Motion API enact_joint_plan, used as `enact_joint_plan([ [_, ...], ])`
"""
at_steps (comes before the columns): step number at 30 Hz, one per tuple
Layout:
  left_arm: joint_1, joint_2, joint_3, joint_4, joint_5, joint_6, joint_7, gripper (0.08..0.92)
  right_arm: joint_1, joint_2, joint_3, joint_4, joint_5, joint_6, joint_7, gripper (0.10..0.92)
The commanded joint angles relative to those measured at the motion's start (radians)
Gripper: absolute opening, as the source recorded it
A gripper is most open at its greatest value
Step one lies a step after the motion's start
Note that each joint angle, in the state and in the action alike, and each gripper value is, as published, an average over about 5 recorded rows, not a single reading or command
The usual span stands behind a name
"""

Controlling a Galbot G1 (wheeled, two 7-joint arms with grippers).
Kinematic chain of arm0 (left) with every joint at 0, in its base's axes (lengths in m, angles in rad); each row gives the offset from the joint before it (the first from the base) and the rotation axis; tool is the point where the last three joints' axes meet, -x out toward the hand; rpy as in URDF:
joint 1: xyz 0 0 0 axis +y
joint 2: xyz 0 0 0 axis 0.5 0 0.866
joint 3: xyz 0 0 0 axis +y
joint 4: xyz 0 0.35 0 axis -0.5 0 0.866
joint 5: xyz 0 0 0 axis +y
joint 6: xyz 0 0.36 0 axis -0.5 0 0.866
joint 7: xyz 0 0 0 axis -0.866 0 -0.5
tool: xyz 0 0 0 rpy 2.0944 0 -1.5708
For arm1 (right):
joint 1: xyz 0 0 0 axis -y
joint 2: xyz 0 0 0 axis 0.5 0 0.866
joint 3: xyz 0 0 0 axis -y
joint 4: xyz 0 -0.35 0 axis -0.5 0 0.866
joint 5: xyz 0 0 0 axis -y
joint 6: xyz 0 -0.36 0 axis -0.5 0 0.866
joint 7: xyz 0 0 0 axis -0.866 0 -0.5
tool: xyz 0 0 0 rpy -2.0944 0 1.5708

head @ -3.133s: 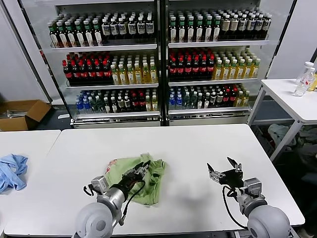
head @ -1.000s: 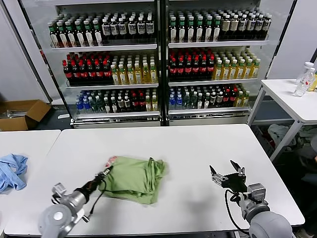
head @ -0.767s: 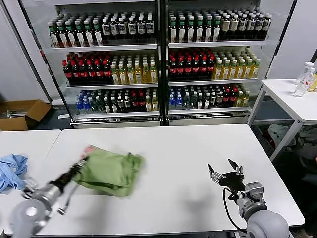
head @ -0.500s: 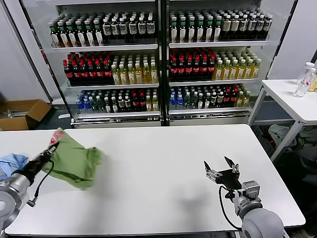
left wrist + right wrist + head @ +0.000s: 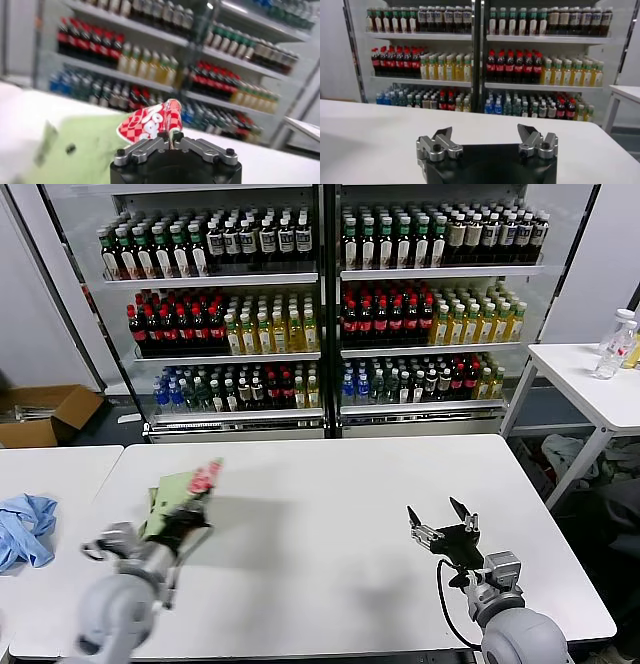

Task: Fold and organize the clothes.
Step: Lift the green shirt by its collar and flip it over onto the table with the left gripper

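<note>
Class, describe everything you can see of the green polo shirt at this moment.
The green polo shirt is soft light green fabric, bunched, with a red-and-white checked print at its gripped end. The left gripper is shut on that printed part, holding the shirt over the left side of the white table. A small dark button shows in the left wrist view.

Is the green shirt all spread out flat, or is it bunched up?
Bunched up. The green shirt is a crumpled bundle, pinched at its red-and-white print by the shut left gripper, not flat on the table.

White lettering on the shirt's print, and labels on the bottles.
</note>
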Motion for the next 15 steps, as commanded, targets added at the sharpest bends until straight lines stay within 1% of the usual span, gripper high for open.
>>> enact_joint_plan([
  [1,-0.174,-0.227,0.421,0.164,0.100,-0.045,-0.100,0.102,-0.011,0.010,0.023,0.006,-0.021,0.001,-0.001,0.823],
  [5,-0.187,-0.233,0.454,0.221,0.178,-0.069,-0.070,0.102,0.000,0.006,0.021,0.001,-0.014,0.000,-0.003,0.823],
  [7,-0.181,-0.231,0.462,0.219,0.228,-0.099,-0.049,0.104,0.015,0.005,0.009,-0.004,-0.006,-0.001,-0.001,0.823],
  [9,-0.169,-0.223,0.464,0.207,0.272,-0.149,-0.036,0.125,0.041,0.004,-0.020,-0.017,0.007,-0.003,0.004,0.823],
  [12,-0.130,-0.197,0.436,0.158,0.299,-0.208,-0.028,0.197,0.105,0.011,-0.103,-0.051,0.042,-0.006,0.034,0.823],
  [15,-0.061,-0.158,0.376,0.061,0.307,-0.256,-0.016,0.283,0.189,0.033,-0.214,-0.103,0.081,-0.010,0.073,0.823],
])
